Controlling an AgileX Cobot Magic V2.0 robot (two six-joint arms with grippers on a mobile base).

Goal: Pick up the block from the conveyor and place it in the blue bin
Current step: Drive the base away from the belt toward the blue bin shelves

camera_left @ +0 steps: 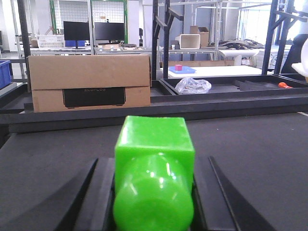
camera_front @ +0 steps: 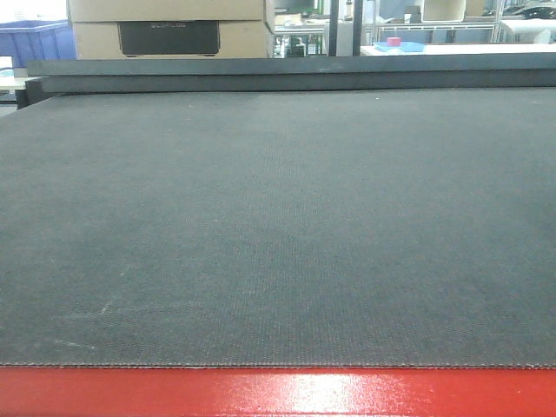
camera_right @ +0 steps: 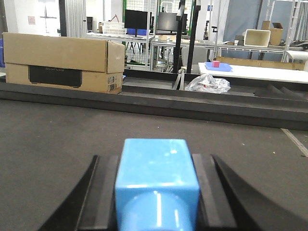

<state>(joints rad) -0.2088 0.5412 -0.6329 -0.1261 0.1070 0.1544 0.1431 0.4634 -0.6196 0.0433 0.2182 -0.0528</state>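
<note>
The conveyor (camera_front: 278, 217) is a wide dark grey-green woven belt with a glossy red frame (camera_front: 278, 393) along its near edge; no block lies on it in the front view. My left gripper (camera_left: 154, 162) is shut and empty, its fingertips glossy green, above the belt. My right gripper (camera_right: 156, 161) is shut and empty, its fingertips glossy blue, also above the belt. A blue bin (camera_front: 35, 39) stands beyond the belt's far left corner. Neither gripper shows in the front view.
A cardboard box (camera_front: 169, 26) stands behind the belt's far dark rail (camera_front: 287, 74); it also shows in the left wrist view (camera_left: 89, 82). A crumpled plastic bag (camera_left: 192, 85) lies beyond the rail. A white table with a blue tray (camera_right: 219, 66) stands further back.
</note>
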